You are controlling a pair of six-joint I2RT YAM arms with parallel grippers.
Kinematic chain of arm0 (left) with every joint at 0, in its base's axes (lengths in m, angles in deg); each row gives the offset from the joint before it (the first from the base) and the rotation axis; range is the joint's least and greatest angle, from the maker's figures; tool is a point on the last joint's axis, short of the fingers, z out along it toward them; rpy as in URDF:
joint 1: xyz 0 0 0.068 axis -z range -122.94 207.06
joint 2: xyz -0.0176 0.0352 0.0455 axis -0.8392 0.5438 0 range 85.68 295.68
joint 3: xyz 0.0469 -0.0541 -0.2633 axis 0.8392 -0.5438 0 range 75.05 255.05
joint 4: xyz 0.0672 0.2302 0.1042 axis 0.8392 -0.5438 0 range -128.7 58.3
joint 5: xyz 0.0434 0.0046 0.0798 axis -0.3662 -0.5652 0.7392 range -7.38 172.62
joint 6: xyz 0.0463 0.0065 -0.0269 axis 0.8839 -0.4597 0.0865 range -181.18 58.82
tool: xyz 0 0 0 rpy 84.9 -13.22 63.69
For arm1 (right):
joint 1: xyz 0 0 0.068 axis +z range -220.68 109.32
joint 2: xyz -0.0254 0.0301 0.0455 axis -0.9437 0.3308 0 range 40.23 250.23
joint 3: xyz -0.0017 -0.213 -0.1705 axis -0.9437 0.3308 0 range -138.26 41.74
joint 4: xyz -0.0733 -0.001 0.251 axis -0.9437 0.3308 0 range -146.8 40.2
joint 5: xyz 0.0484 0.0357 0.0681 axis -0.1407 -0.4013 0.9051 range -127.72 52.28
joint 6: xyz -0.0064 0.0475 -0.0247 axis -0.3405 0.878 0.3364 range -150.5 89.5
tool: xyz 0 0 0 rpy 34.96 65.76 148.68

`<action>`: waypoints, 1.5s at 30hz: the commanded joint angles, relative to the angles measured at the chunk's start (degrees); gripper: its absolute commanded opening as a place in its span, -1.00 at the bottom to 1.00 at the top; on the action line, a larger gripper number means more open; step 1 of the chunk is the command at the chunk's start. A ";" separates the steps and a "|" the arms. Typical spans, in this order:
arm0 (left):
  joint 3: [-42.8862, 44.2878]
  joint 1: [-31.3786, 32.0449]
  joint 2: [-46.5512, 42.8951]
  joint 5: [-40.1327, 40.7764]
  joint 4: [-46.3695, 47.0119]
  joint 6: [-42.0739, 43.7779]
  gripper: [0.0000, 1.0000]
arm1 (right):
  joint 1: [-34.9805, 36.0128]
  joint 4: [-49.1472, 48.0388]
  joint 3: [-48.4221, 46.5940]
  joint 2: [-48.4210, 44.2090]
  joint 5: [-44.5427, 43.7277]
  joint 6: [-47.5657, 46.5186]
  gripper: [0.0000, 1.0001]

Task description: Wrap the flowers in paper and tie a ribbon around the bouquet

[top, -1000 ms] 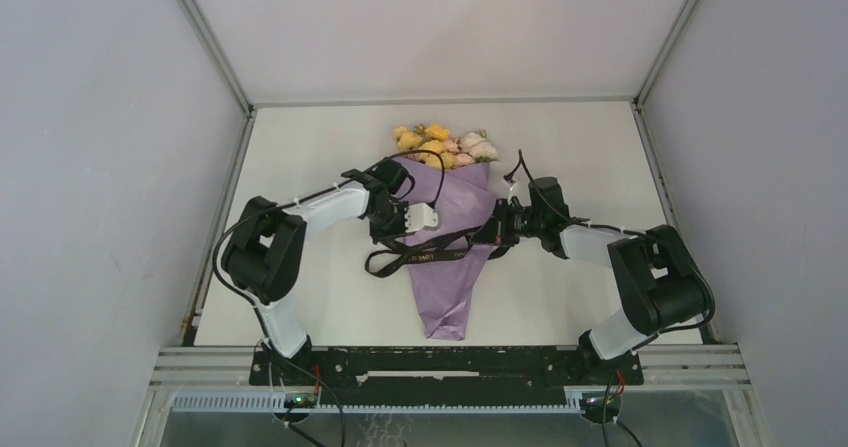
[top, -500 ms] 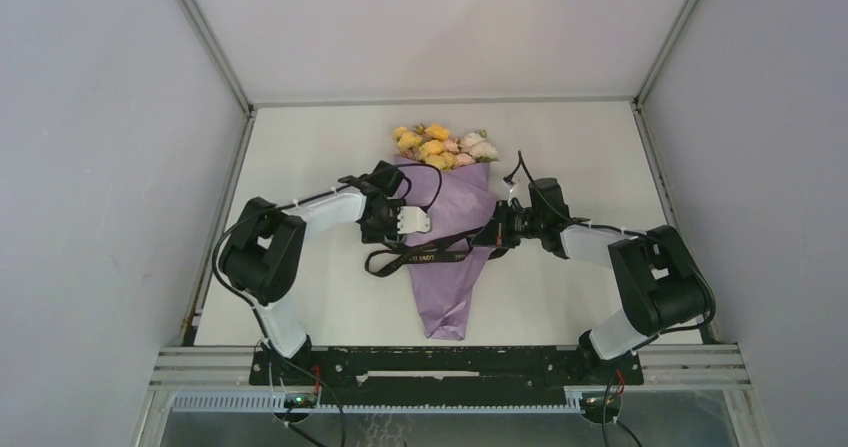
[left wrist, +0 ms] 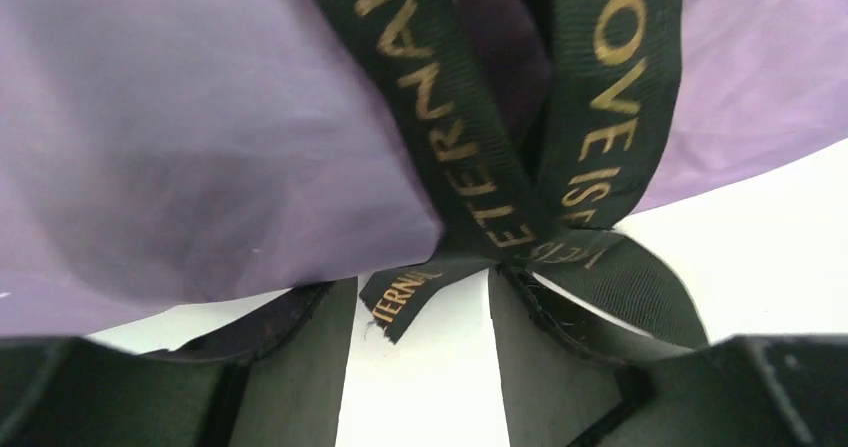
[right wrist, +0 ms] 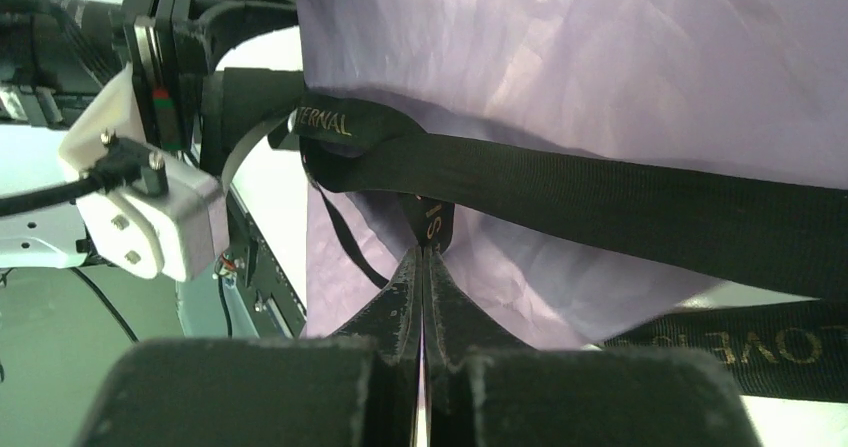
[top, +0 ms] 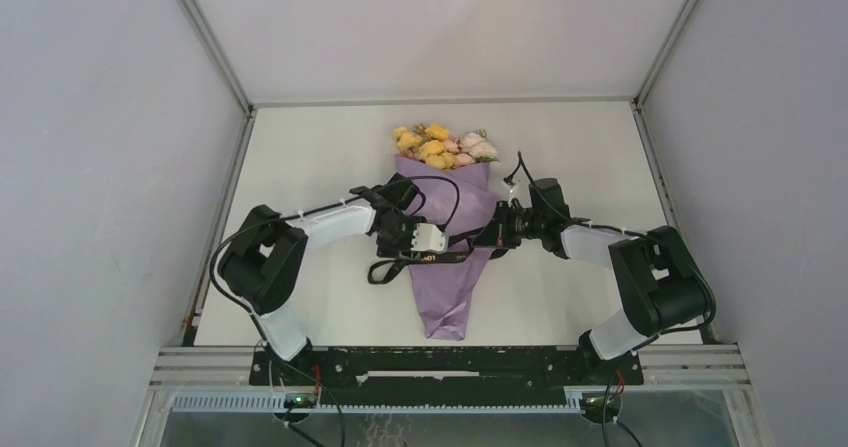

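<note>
Entry: ribbon tie, mid-knot.

Change noted: a second earlier the left claw [left wrist: 422,307] was pinched shut at the left edge of the bouquet [top: 452,202]. It had since let go, backed off briefly, then shifted nearer and in toward the ribbon [left wrist: 470,167] where the band crosses the cone. Its jaws now stood moderately apart, with the frayed ribbon tail lying between them and not clamped. The right claw [right wrist: 424,267] had not moved: fingers pressed together on a strand of the ribbon at the cone's right edge.

Position of work: the bouquet lay on its side mid-bench, narrow end toward the arm bases. The flowers [top: 443,145] were at the far end, and the lilac paper [top: 446,292] was closed around the stems. The ribbon was wrapped across the cone's middle, its two strands crossing at the left edge, with a slack loop lying on the bench [top: 300,147] to the left.

Our reading: the wrap was done and the tie was not. The release looked like a regrasp, with the left claw lined up to take the free tail while the right held tension. We judged the risk to be the crossing slackening before the tail was caught.

Surroundings: white matte bench, plain grey walls [top: 90,167] on three sides, metal frame posts at the corners, and a black rail [top: 450,362] along the near edge.
</note>
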 commanded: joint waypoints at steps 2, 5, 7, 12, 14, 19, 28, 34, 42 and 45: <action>0.01 2.62 -3.11 -4.42 -0.85 -4.61 0.07 | -0.97 0.08 -0.40 -2.92 1.02 -2.05 -1.00; 0.36 3.28 -1.93 -1.97 0.21 -6.36 -0.07 | -1.10 0.07 -0.40 -2.97 1.05 -2.19 -1.00; 0.95 3.30 -0.69 -0.01 0.56 -7.00 -0.32 | -1.15 -0.04 -0.40 -2.97 1.18 -1.99 -1.00; 0.67 3.24 -1.04 2.62 0.15 -6.55 -0.98 | -1.23 0.94 -0.38 -3.80 1.39 -2.43 -1.00; -0.12 2.91 -2.55 3.95 0.59 -6.28 -1.00 | -1.34 1.96 -0.39 -4.37 1.67 -3.11 -1.00; -0.27 -0.27 -5.97 4.61 0.00 -6.86 -1.00 | -3.17 5.76 -0.40 -5.51 4.34 -5.53 -1.00; 2.02 -7.17 -9.76 0.20 -3.57 -8.88 -1.00 | -5.42 17.79 -0.40 -8.82 4.12 -11.71 -1.00; 1.84 -10.44 -11.30 0.35 -2.59 -10.00 -1.00 | -10.50 23.90 -0.35 -10.03 0.04 -12.08 -1.00; 2.07 -10.54 -11.18 -3.51 -2.79 -12.63 -1.00 | -3.23 27.31 -0.40 -9.43 -11.02 -8.95 -0.46; 1.86 -10.45 -11.13 -3.90 -2.86 -12.91 -1.00 | -2.04 25.44 -0.40 -8.62 -11.46 -6.35 -0.15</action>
